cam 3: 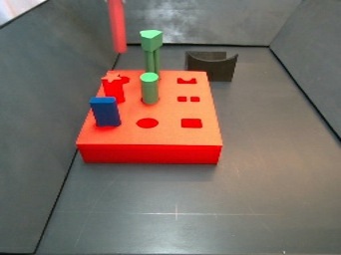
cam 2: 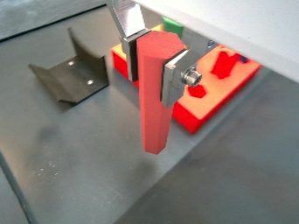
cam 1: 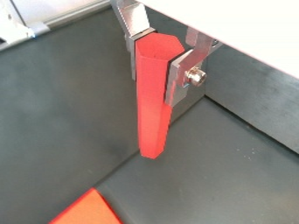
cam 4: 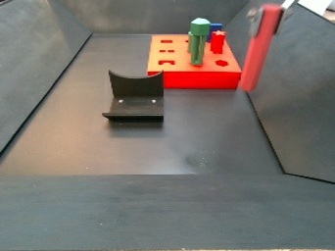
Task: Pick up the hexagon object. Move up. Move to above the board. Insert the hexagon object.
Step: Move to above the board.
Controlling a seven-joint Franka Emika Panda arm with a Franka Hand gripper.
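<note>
Jaws of the gripper (cam 1: 160, 61) pinching the hexagon object (cam 1: 153, 105) near its top end, silver plates flat on two opposite faces; same grip seen in both wrist views (cam 2: 156, 58). Rod (cam 2: 156, 101) hanging upright, lower end free, clear of the tabletop (cam 2: 82, 166). In a wrist view, sits in front of the board (cam 2: 205, 103) edge, with the fixture (cam 2: 68, 72) off to one side on the floor.

In a side view, fixture (cam 4: 132, 96) nearest, standing alone on the tabletop (cam 4: 157, 147); board (cam 4: 190, 71) further back, apart from it. Hexagon object (cam 4: 262, 49) visible beside the board's end, off the board, raised, gripper jaws visible at its top there.

In a side view from the opposite end, board (cam 3: 154, 134) nearest, blue block (cam 3: 104, 112), short green cylinder (cam 3: 150, 89) and tall green peg (cam 3: 151, 46) standing on it, plus a red piece (cam 3: 115, 88). Several holes in the top face open. Hexagon object (cam 3: 116, 22) behind the board's far corner, only partly in frame. Fixture (cam 3: 213, 64) at the back, past the board.
</note>
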